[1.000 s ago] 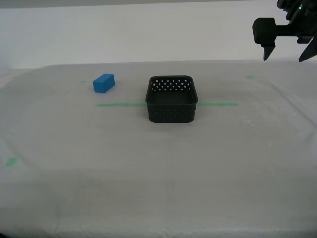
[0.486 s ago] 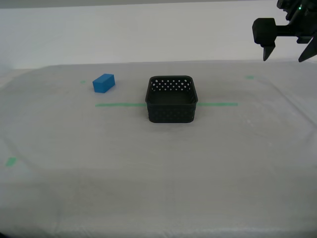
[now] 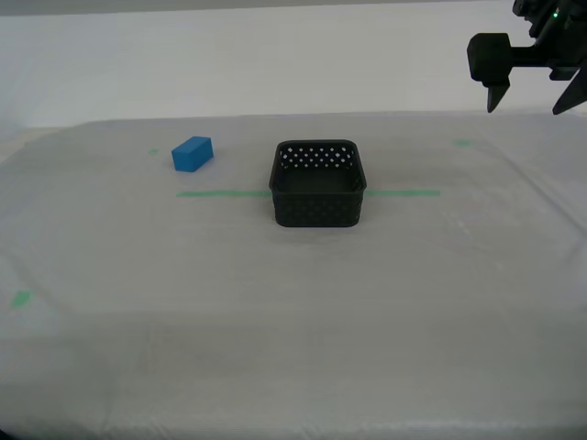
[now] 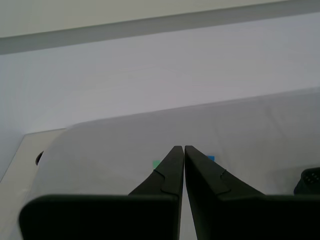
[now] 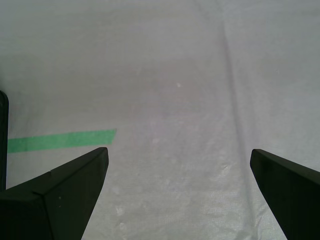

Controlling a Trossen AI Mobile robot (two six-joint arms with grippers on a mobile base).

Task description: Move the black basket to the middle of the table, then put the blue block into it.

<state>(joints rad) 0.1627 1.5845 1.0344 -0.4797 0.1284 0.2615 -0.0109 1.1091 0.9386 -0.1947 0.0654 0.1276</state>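
Note:
The black basket point(image 3: 318, 183) stands upright and empty at the middle of the table point(image 3: 293, 312), on the green tape line point(image 3: 220, 193). The blue block point(image 3: 192, 154) lies on the cloth to the exterior view's left of the basket, apart from it. My first gripper point(image 3: 527, 108) hangs open and empty high at the exterior view's right, well clear of both; its wrist view shows wide jaws point(image 5: 178, 151) over bare cloth. My second gripper point(image 4: 184, 147) is shut on nothing and is out of the exterior view. A sliver of the block point(image 4: 210, 158) and a basket corner point(image 4: 310, 181) show past it.
The green tape line's end point(image 5: 60, 140) shows under my first gripper, with a dark edge point(image 5: 2, 140) beside it. Small green tape bits lie at the table's front left point(image 3: 20, 299) and back right point(image 3: 463, 142). A pale wall stands behind the table.

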